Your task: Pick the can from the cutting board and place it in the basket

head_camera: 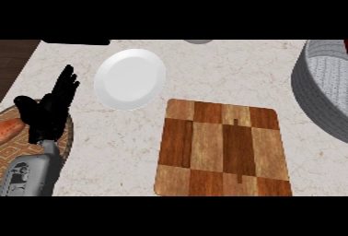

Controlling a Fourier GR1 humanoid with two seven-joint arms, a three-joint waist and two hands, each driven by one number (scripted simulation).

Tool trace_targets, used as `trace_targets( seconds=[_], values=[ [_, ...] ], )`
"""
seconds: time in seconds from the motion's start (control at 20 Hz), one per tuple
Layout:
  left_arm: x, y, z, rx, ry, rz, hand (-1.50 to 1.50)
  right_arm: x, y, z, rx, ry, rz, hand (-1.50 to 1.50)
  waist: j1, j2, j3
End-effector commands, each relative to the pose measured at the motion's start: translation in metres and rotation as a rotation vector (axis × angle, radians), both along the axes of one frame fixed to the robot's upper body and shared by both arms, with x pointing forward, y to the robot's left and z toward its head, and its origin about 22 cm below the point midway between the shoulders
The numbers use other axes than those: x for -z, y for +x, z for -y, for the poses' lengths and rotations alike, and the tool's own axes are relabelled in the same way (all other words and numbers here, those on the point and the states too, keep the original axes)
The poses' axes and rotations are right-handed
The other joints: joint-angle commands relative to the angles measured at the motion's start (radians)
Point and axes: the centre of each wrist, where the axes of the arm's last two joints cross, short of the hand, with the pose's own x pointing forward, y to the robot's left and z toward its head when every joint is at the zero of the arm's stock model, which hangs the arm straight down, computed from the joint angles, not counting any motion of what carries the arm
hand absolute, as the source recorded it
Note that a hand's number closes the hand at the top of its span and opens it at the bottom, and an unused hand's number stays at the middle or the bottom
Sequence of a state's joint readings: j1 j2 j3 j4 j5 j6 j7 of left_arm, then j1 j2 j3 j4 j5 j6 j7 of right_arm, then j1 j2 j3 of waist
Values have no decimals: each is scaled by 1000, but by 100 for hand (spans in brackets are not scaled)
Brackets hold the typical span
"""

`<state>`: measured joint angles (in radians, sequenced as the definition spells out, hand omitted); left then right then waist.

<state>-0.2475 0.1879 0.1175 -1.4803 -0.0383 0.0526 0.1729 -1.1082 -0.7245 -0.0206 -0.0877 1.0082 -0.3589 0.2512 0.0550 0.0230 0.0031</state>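
On the tabletop (231,69), which is pale speckled stone, here's the count: one cutting board (223,150), one white plate (130,79), one grey basket (326,87), one brown patterned mat or tray (66,143) at the left edge, and one orange-ish thing (10,129) lying on it that I can't identify. Only one hand shows, the left hand (48,113), and its grey forearm comes up from the lower left corner.

I can't make out the can itself for certain, so I can't tell where it is or describe its looks. The cutting board, a checker of light and dark wood blocks, sits in the lower middle with nothing on top. The basket is at the right edge, cut off by the frame; it has a thick grey rim and a lighter woven-looking inside, and against the part of its inside that shows there's only a dark red sliver at the top right edge, too cut off to identify.

The left hand is black, over the mat at the left, fingers (66,83) straight and pointing up toward the far side, thumb out to the side, holding nothing.

The plate is between that hand and the board, just beyond the board's far left corner, not touching it.

No labels, brands or writing that I can read on anything.
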Motion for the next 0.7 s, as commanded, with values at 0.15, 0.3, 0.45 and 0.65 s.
trace_targets(
  seconds=[0.15, 0.3, 0.45, 0.65],
  values=[
    [13, -8, 8, -13, -2, -9, 0, 33, -25, 27, 21, -46, -60, 150, -4, 1, 1],
    [8, -5, -3, -6, -6, -16, 0, 32, -13, 8, 35, -35, -49, 150, 0, 0, 0],
    [13, -8, -5, 26, -10, -11, 0, 11, -14, 19, 40, -44, -80, 150, 8, 3, 0],
    [-11, -3, -3, 13, -4, -3, 0, 42, -23, 18, 29, -20, -137, 150, 3, -2, 1]
  ],
)
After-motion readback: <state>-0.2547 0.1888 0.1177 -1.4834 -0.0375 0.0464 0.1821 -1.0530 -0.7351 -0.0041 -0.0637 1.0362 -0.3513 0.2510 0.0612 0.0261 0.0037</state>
